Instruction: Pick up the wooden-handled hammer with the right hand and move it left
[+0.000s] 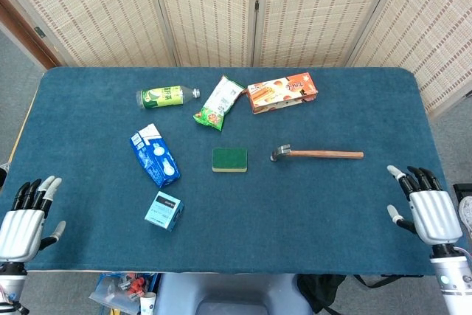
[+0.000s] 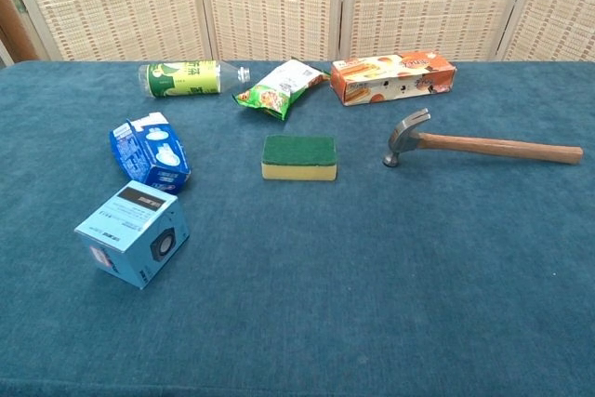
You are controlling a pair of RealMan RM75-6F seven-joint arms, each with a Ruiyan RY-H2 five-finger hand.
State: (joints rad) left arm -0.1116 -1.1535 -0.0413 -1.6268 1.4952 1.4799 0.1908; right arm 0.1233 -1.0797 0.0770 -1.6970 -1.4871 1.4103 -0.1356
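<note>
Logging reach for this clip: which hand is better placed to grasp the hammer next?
Right. The right hand, open, sits near the hammer handle's end; the left hand is across the table.

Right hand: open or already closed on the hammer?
Open. The right hand hovers near the table's right edge, fingers spread, apart from the hammer.
</note>
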